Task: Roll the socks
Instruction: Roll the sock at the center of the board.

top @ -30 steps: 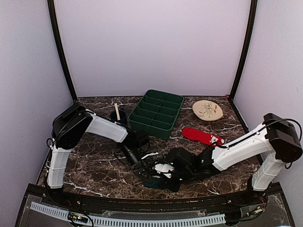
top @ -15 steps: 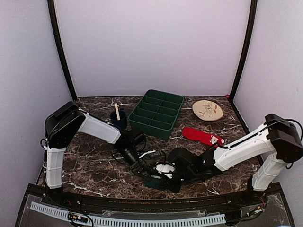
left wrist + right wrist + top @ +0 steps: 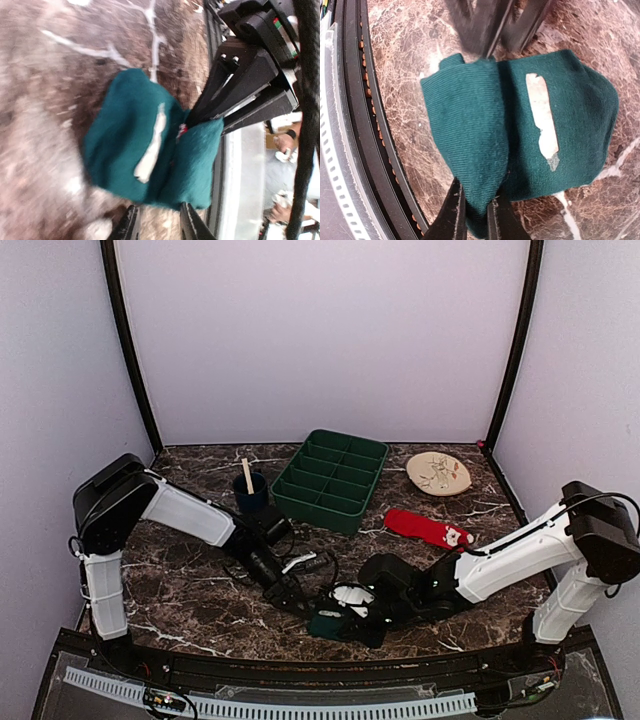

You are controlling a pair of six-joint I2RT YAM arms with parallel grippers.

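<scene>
The dark teal-green sock (image 3: 326, 624) lies folded near the table's front edge. It fills the left wrist view (image 3: 145, 150) and the right wrist view (image 3: 520, 135), and has a white patch. My right gripper (image 3: 347, 617) (image 3: 475, 212) is shut on the sock's thick folded edge. My left gripper (image 3: 292, 597) (image 3: 157, 222) is open just short of the sock's opposite edge, with nothing between its fingers. The red sock (image 3: 428, 528) with white patches lies flat to the right, behind the right arm.
A green compartment tray (image 3: 332, 478) stands at the back centre. A dark cup (image 3: 250, 490) with a wooden stick is left of it, and a patterned plate (image 3: 438, 473) is at the back right. The black front rail (image 3: 350, 100) runs close beside the sock.
My left arm has drawn back only slightly, still close beside the teal sock, and its gripper is off the fabric. The right gripper keeps its hold on the sock.
</scene>
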